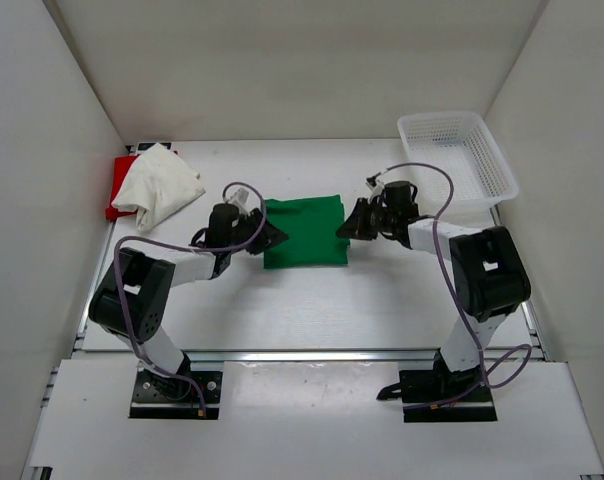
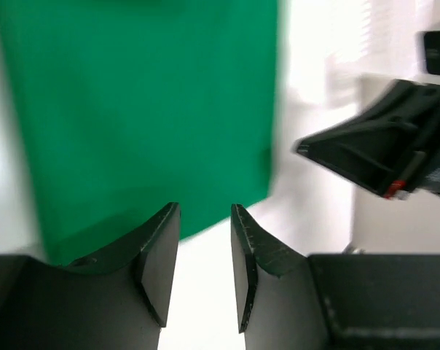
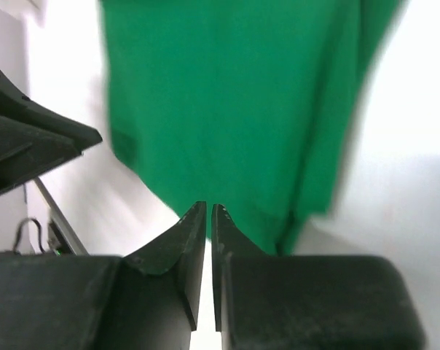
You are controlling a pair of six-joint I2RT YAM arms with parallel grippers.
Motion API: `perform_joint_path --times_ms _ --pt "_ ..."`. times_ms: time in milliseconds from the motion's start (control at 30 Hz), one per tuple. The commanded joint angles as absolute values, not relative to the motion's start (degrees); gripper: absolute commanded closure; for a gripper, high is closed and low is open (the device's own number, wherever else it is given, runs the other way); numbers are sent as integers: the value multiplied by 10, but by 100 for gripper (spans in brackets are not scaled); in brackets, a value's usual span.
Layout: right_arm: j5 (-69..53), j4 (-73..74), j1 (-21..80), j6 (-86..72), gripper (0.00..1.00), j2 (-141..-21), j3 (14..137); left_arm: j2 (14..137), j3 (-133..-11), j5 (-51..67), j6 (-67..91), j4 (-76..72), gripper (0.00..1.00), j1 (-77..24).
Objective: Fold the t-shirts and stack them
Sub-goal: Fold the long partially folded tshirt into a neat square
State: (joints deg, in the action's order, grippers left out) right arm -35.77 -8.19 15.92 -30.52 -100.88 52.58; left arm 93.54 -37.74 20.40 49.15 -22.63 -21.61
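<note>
The green t-shirt (image 1: 304, 232) lies folded into a flat rectangle at the middle of the table. The white t-shirt (image 1: 160, 185) lies crumpled at the back left, on top of the red t-shirt (image 1: 119, 187), of which only an edge shows. My left gripper (image 1: 273, 238) is at the green shirt's left edge, open and empty (image 2: 205, 208), with the green cloth (image 2: 147, 102) just beyond its tips. My right gripper (image 1: 346, 228) is at the shirt's right edge; its jaws (image 3: 208, 206) are almost together with nothing between them, at the edge of the green cloth (image 3: 234, 109).
A white plastic mesh basket (image 1: 457, 160) stands at the back right. White walls close in the table on the left, back and right. The right gripper shows in the left wrist view (image 2: 373, 157), and the left gripper in the right wrist view (image 3: 30, 146).
</note>
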Motion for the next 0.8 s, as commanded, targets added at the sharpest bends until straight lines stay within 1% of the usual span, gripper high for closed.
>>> perform_joint_path --times_ms 0,67,167,267,367,500,600,667,733,767 --pt "-378 -111 149 -309 93 -1033 614 937 -467 204 489 -221 55 -217" --pt "-407 -117 139 -326 95 -1095 676 1002 -522 227 511 -231 57 -198" --pt "-420 -144 127 -355 98 -1159 724 1080 -575 249 549 -260 58 -171" --pt "-447 -160 115 -392 99 -1215 764 1149 -631 257 551 -232 58 -147" --pt "-444 -131 116 -379 100 -1260 801 1186 -648 276 564 -244 59 -120" --pt "-411 -113 117 -371 100 -1272 802 1196 -640 265 560 -256 56 -96" --pt "-391 -113 119 -362 100 -1274 798 1187 -626 272 570 -288 50 -91" --pt "-391 -108 124 -351 100 -1267 792 1172 -608 279 580 -323 44 -91" --pt "-378 -105 131 -339 100 -1251 787 1137 -605 281 578 -327 33 -95" --pt "-374 -101 135 -339 99 -1234 785 1126 -600 275 565 -323 29 -97"
